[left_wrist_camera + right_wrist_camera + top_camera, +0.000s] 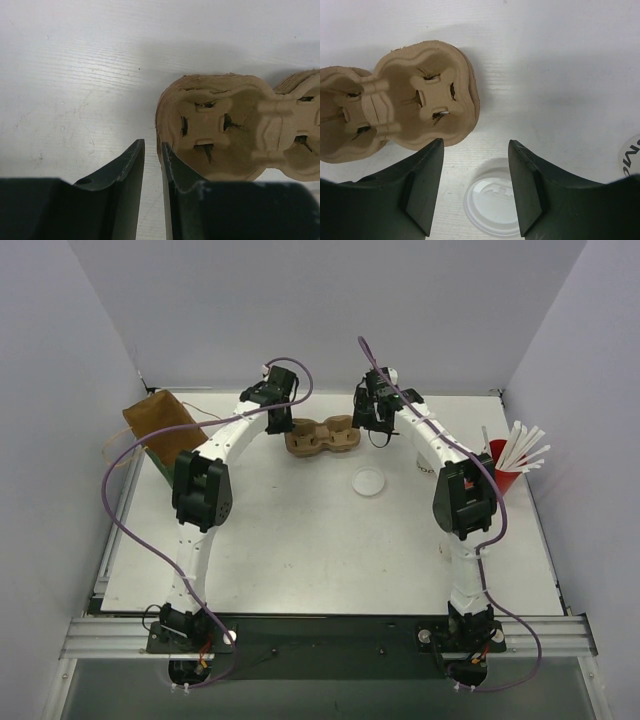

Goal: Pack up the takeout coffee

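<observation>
Moulded-pulp cup carrier lies flat on the white table, both of its visible wells unfilled; left gripper is at the carrier's left end, jaws drawn close with a slim gap through which bare table shows, nothing between them; its right finger overlaps the carrier's left rim, contact not determinable from this view; right gripper hangs just off the carrier's right end, jaws well apart and holding nothing; a white plastic lid lies flat on the table to the near right of the carrier, seen between those jaws; a white object with dark lettering, probably one takeout coffee cup, sits further right of the carrier, cut off at the frame edge; red cup of straws stands far right of the carrier; brown paper bag lies to its left.
</observation>
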Robot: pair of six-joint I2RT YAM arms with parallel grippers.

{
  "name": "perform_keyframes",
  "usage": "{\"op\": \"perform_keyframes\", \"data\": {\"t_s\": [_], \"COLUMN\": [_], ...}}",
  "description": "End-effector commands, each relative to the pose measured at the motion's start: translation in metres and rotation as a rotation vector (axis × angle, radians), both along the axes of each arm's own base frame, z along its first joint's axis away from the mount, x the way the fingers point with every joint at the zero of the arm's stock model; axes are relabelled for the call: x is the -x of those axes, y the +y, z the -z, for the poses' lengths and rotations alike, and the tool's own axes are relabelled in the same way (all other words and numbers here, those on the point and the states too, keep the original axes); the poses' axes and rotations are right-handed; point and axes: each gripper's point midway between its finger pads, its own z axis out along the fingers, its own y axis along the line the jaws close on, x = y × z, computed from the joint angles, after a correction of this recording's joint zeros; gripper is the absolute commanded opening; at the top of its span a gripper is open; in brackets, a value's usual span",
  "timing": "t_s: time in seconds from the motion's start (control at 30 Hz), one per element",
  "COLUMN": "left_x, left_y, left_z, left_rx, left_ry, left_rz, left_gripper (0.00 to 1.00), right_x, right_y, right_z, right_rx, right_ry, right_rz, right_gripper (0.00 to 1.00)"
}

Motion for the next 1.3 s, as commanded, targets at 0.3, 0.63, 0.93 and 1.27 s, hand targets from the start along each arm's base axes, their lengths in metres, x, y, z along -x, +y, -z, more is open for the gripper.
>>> {"op": "perform_keyframes", "data": {"t_s": [0.3,0.63,0.93,1.27], "left_x": [-0.010,-0.010,-0.012,-0.013], "left_y": [-0.010,-0.013,-0.014,-0.020], "left_z": [0.003,0.014,0.010,-0.001], "left_rx": [0.110,0.123,0.132,0.149], "left_ry": [-0.005,0.017,0.006,-0.015], "left_rz": [0.033,0.036,0.041,0.080], "left_gripper": [0.31,0.31,0.20,0.00], "right_x": [-0.020,-0.016,-0.015,-0.026], "right_y": [0.003,0.005,0.004,0.006], "right_z": [-0.014,-0.009,-0.006,0.005], "right_rx": [-0.020,-0.030,-0.025,-0.008], "right_ry": [-0.055,-0.033,-0.026,-0.027], "right_rz": [-0.023,-0.028,-0.030,-0.039], "right_gripper": [0.50,0.49,0.49,0.49]}}
